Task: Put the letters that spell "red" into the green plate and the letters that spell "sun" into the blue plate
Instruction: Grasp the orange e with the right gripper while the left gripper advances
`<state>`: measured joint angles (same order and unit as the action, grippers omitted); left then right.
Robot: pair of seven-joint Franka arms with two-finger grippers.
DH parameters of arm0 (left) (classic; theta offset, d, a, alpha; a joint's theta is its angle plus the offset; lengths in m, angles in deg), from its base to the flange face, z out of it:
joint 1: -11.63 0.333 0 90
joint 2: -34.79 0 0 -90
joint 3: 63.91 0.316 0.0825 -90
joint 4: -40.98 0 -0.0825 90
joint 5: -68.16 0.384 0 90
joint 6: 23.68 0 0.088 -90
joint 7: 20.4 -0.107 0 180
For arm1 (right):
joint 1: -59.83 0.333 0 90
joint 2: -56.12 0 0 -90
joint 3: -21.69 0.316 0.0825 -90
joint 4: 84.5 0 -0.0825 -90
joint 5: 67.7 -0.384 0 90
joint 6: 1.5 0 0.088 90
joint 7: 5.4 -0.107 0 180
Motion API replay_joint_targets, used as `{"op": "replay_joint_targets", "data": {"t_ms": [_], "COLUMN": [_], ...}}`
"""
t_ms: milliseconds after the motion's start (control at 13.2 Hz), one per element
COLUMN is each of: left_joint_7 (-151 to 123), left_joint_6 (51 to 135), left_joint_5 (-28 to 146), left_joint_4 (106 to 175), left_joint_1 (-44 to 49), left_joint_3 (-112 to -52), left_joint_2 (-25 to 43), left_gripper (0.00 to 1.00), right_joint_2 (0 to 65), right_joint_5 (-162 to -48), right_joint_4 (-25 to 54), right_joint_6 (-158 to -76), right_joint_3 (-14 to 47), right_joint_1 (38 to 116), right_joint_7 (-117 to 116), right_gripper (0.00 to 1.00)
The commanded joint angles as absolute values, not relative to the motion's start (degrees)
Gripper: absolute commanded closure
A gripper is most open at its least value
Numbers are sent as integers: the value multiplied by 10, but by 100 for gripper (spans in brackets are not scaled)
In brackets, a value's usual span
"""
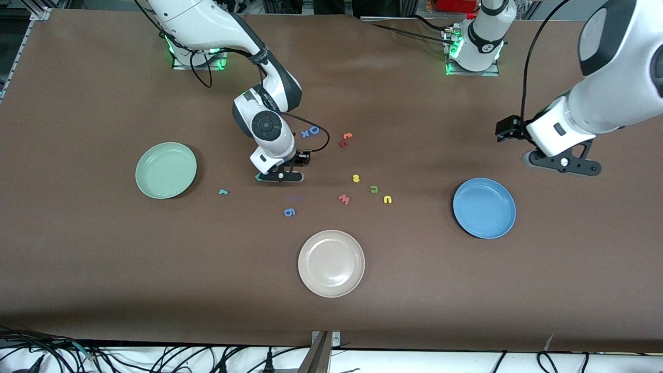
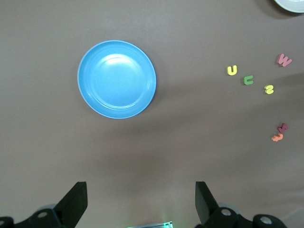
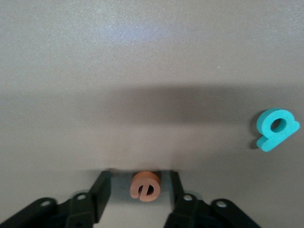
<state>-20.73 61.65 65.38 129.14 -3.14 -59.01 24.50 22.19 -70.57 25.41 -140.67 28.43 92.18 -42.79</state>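
Observation:
My right gripper [image 1: 280, 176] is down at the table, open, its fingers [image 3: 102, 190] on either side of the orange "e" [image 3: 145, 186] with a small gap on each side. The teal "d" [image 3: 277, 129] lies just beside it, and the teal "r" [image 1: 223, 192] lies between it and the green plate [image 1: 166, 170]. The yellow "s" [image 1: 356, 178], the olive u/n [image 1: 374, 189] and the yellow u/n [image 1: 387, 199] lie mid-table. My left gripper [image 1: 564, 163] is moving, open, in the air over bare table beside the blue plate [image 1: 484, 207].
A beige-white plate [image 1: 331, 263] sits nearest the front camera. A pinkish-red "w" [image 1: 344, 199] lies next to the olive letter and a blue "g" [image 1: 289, 212] near the right gripper. A blue "D" [image 1: 313, 130] and an orange "t" [image 1: 347, 136] lie farther back.

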Motion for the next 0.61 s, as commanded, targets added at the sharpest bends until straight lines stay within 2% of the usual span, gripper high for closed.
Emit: {"op": "replay_joint_targets", "data": {"t_ms": [0,227,303,530], "left_joint_7": [-200,-190,-190,-182], "left_joint_6": [629,666,670,709], "left_joint_5": [621,611,611,612], "left_joint_4": [1278,1278,1278,1280], "left_joint_1": [-35,-47,-61,-64], "left_joint_3": [-586,-586,-586,-586], "left_joint_2": [210,192,183,166], "left_gripper": [0,0,0,0], "right_joint_2": [224,224,224,232], "right_joint_5": [-716,-716,-716,-716], "right_joint_4": [264,264,264,262], "right_joint_6": [-1415,-1415,-1415,-1410], "right_joint_3": [289,289,289,288], "right_joint_1": [920,921,921,920], "right_joint_7": [-431,-431,-431,-429], "right_gripper": [58,92,100,100]}}
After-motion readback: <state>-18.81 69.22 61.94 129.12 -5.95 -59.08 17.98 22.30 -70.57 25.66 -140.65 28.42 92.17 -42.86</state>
